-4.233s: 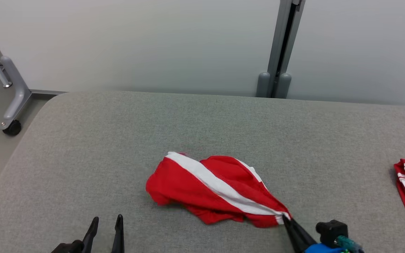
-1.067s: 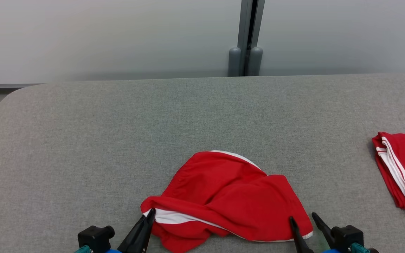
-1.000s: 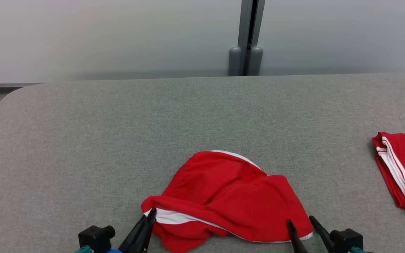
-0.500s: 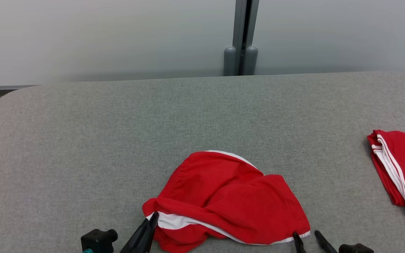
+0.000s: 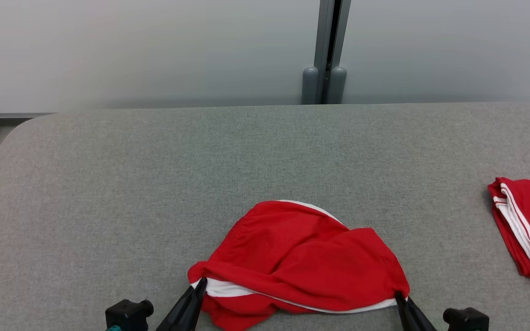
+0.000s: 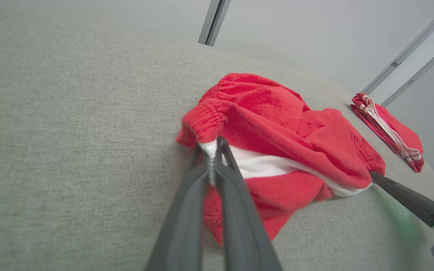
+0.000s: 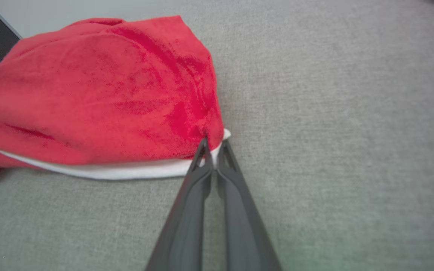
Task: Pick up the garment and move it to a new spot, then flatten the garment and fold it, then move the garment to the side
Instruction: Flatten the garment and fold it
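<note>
Left gripper [image 5: 199,286]: bottom of the head frame, left of centre. Its jaws are pinched together on the garment's lower-left corner, with the white band caught between the tips.
Right gripper [image 5: 401,299]: lower right of the head frame. Its jaws are closed on the lower-right corner, at the white hem.
Garment [image 5: 302,255]: red shorts at lower centre, bunched and rumpled, resting on the table between the 2 grippers.
Table [image 5: 131,184]: grey padded top across the middle of the frame.
Folded garment [image 5: 525,220]: right edge, well apart (another red piece with white stripes).
Progress: by my reading, relocation looks done and flattening is starting. 2 corners are gripped, but spreading, folding and the move aside all remain.
</note>
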You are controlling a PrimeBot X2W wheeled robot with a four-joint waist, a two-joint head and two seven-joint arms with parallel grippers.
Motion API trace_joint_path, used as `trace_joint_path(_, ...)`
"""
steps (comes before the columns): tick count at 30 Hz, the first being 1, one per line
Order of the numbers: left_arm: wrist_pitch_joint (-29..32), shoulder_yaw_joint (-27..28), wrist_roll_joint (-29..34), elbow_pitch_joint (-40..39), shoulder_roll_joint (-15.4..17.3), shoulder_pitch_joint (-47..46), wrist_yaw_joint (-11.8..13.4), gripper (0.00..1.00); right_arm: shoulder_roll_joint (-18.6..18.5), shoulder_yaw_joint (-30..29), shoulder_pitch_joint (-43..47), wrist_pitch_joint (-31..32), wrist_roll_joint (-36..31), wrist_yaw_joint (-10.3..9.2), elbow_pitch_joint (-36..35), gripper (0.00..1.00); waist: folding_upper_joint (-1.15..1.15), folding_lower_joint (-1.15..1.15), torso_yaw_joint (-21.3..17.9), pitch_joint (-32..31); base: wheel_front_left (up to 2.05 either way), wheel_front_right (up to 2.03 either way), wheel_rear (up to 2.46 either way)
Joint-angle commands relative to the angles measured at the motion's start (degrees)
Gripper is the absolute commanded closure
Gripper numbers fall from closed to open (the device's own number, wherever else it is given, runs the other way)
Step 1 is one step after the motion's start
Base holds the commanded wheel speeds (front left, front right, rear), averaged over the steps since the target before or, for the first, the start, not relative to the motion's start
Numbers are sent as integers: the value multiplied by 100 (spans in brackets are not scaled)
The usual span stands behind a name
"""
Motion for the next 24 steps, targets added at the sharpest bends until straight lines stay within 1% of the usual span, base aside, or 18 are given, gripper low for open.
trace_joint_path(1, -14, -1, 42, -52, 14, -33, 11, 100, -7, -9, -21, -4, 42, 0, -126, 100, 0, 0, -18, -37, 0, 0, 0)
trace_joint_path(4, -14, -18, 115, -251, 71, -149, 11, 100, -7, 59, -146, -3, 302, 0, -663, 100, 0, 0, -53, -164, 0, 0, 0)
trace_joint_path(8, -14, -44, 234, -684, 259, -444, 11, 100, -9, 97, -434, -3, 653, 0, -1387, 100, 0, 0, -96, -330, 0, 0, 0)
trace_joint_path(11, -15, -31, 293, -1080, 498, -842, 11, 100, -11, 60, -831, -3, 812, 0, -1868, 100, 0, 0, -110, -412, 0, 0, 0)
trace_joint_path(13, -14, -48, 291, -1325, 740, -1165, 11, 100, -10, 29, -1098, -3, 869, 0, -2104, 100, 0, 0, -110, -463, 0, 0, 0)
trace_joint_path(16, -14, -29, 132, -1649, 1091, -1702, 11, 100, -37, -3, -1568, -3, 863, 0, -2390, 100, 0, 0, -112, -525, 0, 0, 0)
trace_joint_path(20, 11, -108, -155, -1888, 1589, -2401, 11, 100, -241, -69, -2187, 133, 933, 0, -2702, 100, 0, 0, -113, -580, 0, 0, 0)
trace_joint_path(24, 232, -94, -665, -1880, 1847, -3038, 11, 100, -457, -101, -2810, 496, 795, 0, -2881, 100, 0, 0, -139, -505, 0, 0, 0)
